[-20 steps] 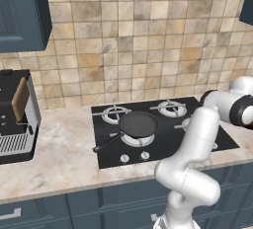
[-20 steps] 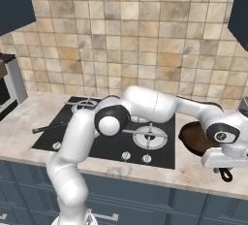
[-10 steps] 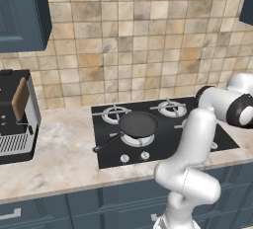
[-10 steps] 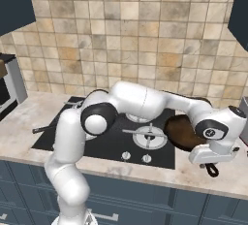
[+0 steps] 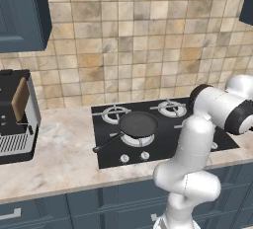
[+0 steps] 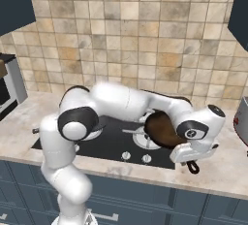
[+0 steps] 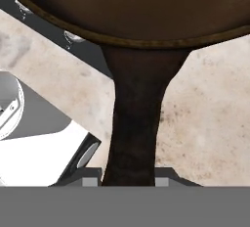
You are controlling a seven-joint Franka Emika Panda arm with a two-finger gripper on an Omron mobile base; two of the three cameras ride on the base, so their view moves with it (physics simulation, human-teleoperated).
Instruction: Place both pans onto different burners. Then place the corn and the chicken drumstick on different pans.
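My gripper (image 7: pixel 126 181) is shut on the long dark handle (image 7: pixel 134 123) of the reddish-brown pan (image 6: pixel 162 128). The pan hangs over the right part of the black cooktop (image 6: pixel 109 144), its handle end (image 6: pixel 193 167) sticking out over the counter below the hand (image 6: pixel 198 139). The dark grey-black pan (image 5: pixel 138 123) rests on the front left burner (image 5: pixel 133 139), handle pointing to the front left. Two back burners (image 5: pixel 114 112) (image 5: pixel 169 107) stand bare. The corn and the chicken drumstick are out of view.
A coffee machine (image 5: pixel 15 119) stands on the marble counter (image 5: pixel 59 159) left of the cooktop. A silver toaster (image 6: pixel 242 117) sits at the counter's right end. Small knobs (image 6: pixel 126 156) line the cooktop's front edge. Tiled wall behind.
The gripper has carried the reddish-brown pan leftward from the counter to above the cooktop's right side. The dark pan has stayed put.
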